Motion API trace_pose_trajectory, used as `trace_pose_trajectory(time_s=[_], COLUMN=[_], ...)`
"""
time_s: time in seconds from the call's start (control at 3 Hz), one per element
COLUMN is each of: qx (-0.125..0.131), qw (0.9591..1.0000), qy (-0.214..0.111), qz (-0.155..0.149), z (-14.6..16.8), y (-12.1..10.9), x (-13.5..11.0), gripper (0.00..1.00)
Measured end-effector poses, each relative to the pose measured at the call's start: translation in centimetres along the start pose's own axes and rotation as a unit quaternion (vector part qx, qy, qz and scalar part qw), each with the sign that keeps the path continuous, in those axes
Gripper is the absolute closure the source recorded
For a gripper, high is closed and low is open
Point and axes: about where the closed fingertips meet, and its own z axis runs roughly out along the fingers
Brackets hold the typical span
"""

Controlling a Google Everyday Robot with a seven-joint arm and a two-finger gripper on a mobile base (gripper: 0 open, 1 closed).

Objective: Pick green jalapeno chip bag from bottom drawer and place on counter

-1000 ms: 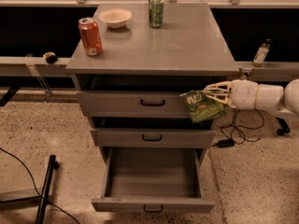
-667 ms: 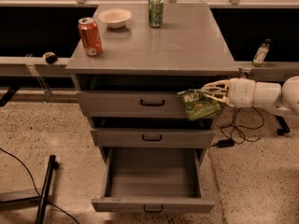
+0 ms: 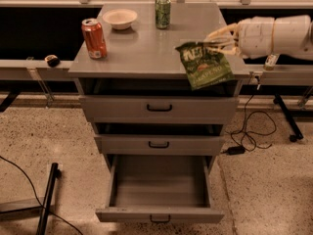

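- In the single camera view, you face a grey metal cabinet with three drawers, seen from the front and slightly above.
- Your gripper (image 3: 211, 39) reaches in from the right at counter height, on the end of a pale, thick arm (image 3: 274, 35). It sits over the right edge of the counter (image 3: 142, 50).
- Its fingers are pinched narrowly on the top right corner of the green jalapeno chip bag (image 3: 205, 66), so the hand is holding the bag.
- The bag hangs tilted below the fingers. Its upper part lies across the counter's front right corner, and its lower part hangs down past the front edge, in front of the dark gap above the top drawer (image 3: 159, 109).
- The bottom drawer (image 3: 160, 215) is pulled well out towards you, and its grey floor shows.
- The middle drawer (image 3: 159, 144) and the top drawer are pushed in.
- On the counter, a red soda can (image 3: 94, 38) stands at the left. A pale bowl (image 3: 120, 18) sits behind it, and a green soda can (image 3: 163, 12) stands at the back centre. All three are well apart from the bag.
- A black cable (image 3: 249, 131) lies looped on the speckled floor to the right of the cabinet.
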Motion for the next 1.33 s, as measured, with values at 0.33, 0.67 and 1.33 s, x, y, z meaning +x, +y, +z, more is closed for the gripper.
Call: trace_pose_trajectory(time_s=[0.33,0.67,1.33], qx=[-0.051,-0.053,-0.082], qw=[0.9982,0.9981,0.9952], qy=[0.013,0.014,0.046], qz=[0.028,0.028,0.028], z=[2.5,3.0,8.0], y=[-5.6,-5.7,-6.3], x=[-1.2,-1.1,4.0], gripper=[1.00,1.00,1.00])
